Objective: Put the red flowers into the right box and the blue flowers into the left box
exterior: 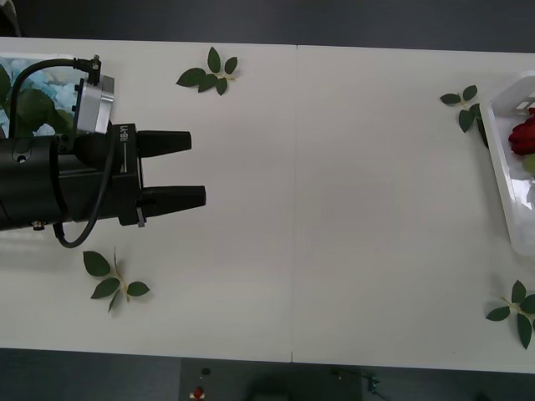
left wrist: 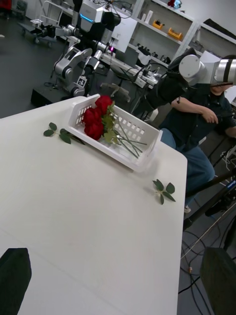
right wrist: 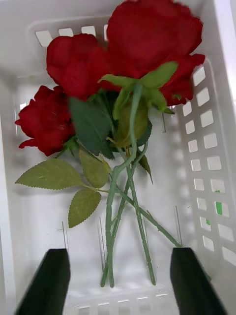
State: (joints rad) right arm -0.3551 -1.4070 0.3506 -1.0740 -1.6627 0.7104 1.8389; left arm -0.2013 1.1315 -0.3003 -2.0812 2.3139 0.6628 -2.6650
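**Ana:** White and wide, the surface (exterior: 334, 209) runs across the front view with a dark floor strip along its near edge. What sits on it?

**Ben:** Loose green leaf sprigs (exterior: 210, 73) lie scattered near its corners. At the robot's far right, the right box (exterior: 506, 171), a white basket with slotted sides, sits at the surface's edge, a red bloom visible inside.

**Ana:** And the red flowers?

**Ben:** They lie inside that box. The right wrist view looks straight down on the red flowers (right wrist: 147, 39): three blooms clustered at one end, green stems crossing and running toward the other end, leaves spread beside them. The left wrist view shows the same box (left wrist: 113, 135) from across the surface, with the blooms (left wrist: 94, 120) at one end.

**Ana:** Where are the claws?

**Ben:** The left claw (exterior: 171, 171) hangs over the surface's left part, pointing rightward, its black fingers spread apart with nothing between them. The right claw (right wrist: 118, 283) hovers above the right box, fingers wide, holding nothing.

**Ana:** And the blue flowers?

**Ben:** Pale blue petals and green leaves of the blue flowers (exterior: 33, 83) peek out at the far left, behind the left arm.
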